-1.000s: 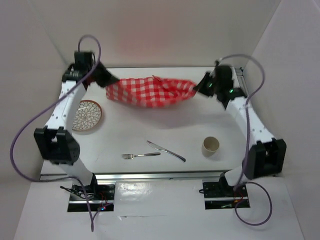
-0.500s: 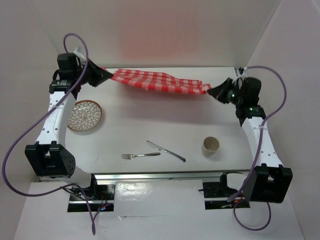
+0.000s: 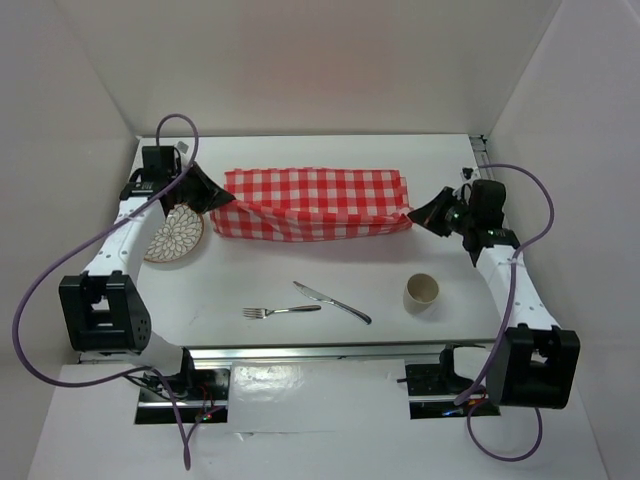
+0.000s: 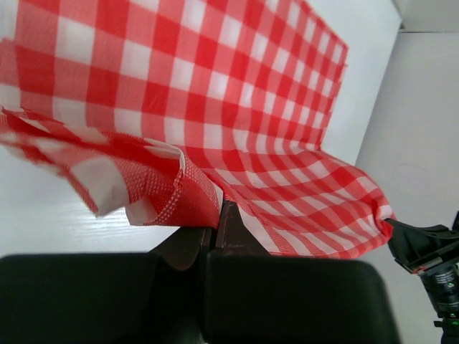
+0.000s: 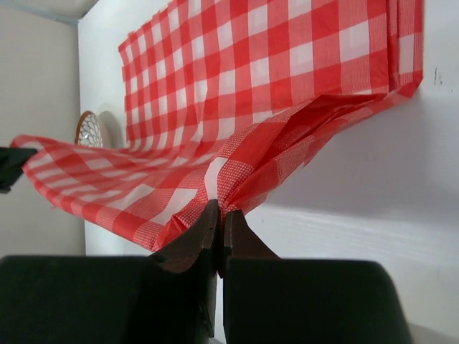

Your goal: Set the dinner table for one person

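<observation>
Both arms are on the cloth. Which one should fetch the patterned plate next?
Left. The left gripper, shut on the checked cloth, hangs right beside the plate. The right gripper grips the cloth's opposite end, nearer the cup.

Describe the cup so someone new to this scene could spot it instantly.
On the white dinner table, look toward the near right, in front of the red-and-white checked cloth. The tan cup stands upright there, right of the knife and fork, the only open-topped item.
</observation>
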You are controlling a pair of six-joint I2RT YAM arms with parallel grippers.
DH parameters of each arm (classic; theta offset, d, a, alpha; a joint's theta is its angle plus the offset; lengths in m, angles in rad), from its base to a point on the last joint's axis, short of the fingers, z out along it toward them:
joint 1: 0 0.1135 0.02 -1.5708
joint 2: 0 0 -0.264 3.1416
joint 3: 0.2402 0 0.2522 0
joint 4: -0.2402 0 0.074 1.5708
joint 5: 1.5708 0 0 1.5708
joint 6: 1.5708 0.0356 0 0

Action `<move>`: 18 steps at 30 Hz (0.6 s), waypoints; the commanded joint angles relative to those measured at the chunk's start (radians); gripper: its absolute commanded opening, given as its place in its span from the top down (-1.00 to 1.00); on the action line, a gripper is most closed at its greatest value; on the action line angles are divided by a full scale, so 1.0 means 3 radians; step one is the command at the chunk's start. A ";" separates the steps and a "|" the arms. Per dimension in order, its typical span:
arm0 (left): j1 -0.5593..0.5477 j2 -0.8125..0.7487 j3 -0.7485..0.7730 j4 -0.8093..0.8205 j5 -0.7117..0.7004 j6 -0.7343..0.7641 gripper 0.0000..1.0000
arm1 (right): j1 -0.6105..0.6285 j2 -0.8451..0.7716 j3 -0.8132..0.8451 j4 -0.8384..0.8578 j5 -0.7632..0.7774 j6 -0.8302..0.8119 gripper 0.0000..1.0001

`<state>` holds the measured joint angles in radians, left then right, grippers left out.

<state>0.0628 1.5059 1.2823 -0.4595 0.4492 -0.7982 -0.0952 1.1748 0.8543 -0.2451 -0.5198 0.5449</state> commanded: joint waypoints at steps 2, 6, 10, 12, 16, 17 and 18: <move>0.0016 0.0164 0.0005 0.0146 -0.0045 0.0058 1.00 | 0.0021 0.0332 0.0143 0.0428 0.0091 0.0029 1.00; 0.0016 0.0817 0.1135 0.0004 0.0072 0.0088 1.00 | 0.0021 0.1119 0.1189 0.0428 0.0061 -0.0006 1.00; 0.0016 0.1443 0.2483 -0.0442 0.0179 0.0171 1.00 | -0.0010 0.1769 0.2680 0.0357 -0.0062 0.0029 1.00; 0.0016 0.1495 0.2882 -0.0473 0.0180 0.0201 1.00 | -0.0010 0.1908 0.2955 0.0357 -0.0093 0.0065 1.00; 0.0016 0.1265 0.2645 -0.0320 0.0216 0.0201 1.00 | -0.0010 0.1664 0.2509 0.0540 -0.0129 0.0106 1.00; 0.0016 0.1184 0.2497 -0.0279 0.0251 0.0201 1.00 | -0.0010 0.1567 0.2308 0.0642 -0.0129 0.0106 1.00; 0.0016 0.0990 0.2323 -0.0228 0.0251 0.0201 1.00 | -0.0010 0.1353 0.2099 0.0689 -0.0129 0.0106 1.00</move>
<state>0.0624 1.9064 2.0468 -0.5453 0.4904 -0.7589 -0.0902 1.6814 1.6028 -0.0982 -0.5392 0.5713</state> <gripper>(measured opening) 0.044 0.035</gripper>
